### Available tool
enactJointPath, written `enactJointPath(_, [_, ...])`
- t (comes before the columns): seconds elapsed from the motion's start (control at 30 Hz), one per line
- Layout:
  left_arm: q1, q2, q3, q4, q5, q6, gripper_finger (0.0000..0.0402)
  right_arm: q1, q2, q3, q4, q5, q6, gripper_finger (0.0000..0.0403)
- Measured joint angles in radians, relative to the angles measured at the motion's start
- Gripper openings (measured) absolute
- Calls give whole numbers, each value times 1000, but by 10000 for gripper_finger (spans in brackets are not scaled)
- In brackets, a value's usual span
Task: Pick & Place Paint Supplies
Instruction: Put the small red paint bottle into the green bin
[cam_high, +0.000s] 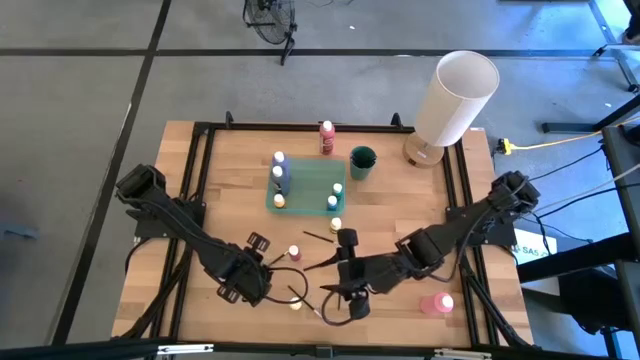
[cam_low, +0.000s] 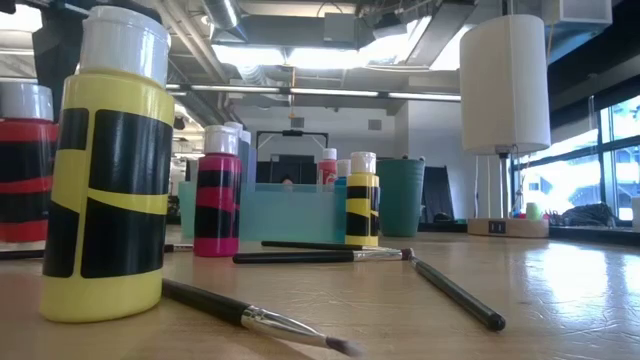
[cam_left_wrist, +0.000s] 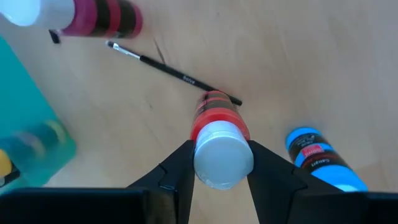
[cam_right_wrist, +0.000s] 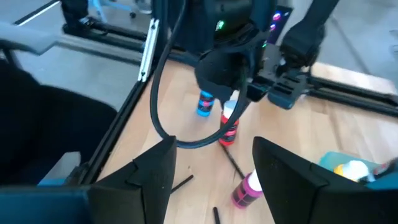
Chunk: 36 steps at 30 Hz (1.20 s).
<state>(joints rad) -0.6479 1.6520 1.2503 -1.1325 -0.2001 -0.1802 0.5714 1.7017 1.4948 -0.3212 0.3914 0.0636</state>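
Worktop (cam_high: 400, 215): wooden, inside a black frame; it carries all the supplies and both arms reach in from the middle of its left and right sides.
White cylinder (cam_high: 457, 97): stands at the far right corner, no part of the job.
Teal tray (cam_high: 305, 188): far centre of the worktop, already holding several white-capped bottles; a green cup (cam_high: 362, 161) stands just beside it and a tall red bottle (cam_high: 326, 136) just behind.
Left gripper (cam_left_wrist: 219, 163): low over the near left of the worktop, jaws clamped on the white cap of a red paint bottle (cam_left_wrist: 217, 118). In the right wrist view the bottle looks tilted and clear of the wood, though I cannot be sure it is fully lifted.
Right gripper (cam_right_wrist: 214, 163): near centre of the worktop, jaws apart with nothing between them, facing the left arm.
Loose bottles: a blue bottle (cam_left_wrist: 317, 155) lies just beside the held one; a pink bottle (cam_left_wrist: 102, 15) is farther off toward the tray, and another pink bottle (cam_high: 437, 304) lies near right.
Brushes: one thin dark brush (cam_left_wrist: 168, 71) lies just beyond the red bottle; more are scattered near the centre.
Step in hand: the pick of the red bottle, grip made.
Next move: likely raise it clear, carry it over the brush without knocking the blue bottle, and set it upright in a free part of the tray.
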Motion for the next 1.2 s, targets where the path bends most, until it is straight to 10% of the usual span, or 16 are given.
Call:
enactJointPath(0.67, [71,-2,510,-436,-129,126,118,164,-8,1,-37,269,135,216])
enactJointPath(1.2, [534,-44,606,-440,91,420,118,194,-8,0,-35,262,210,215])
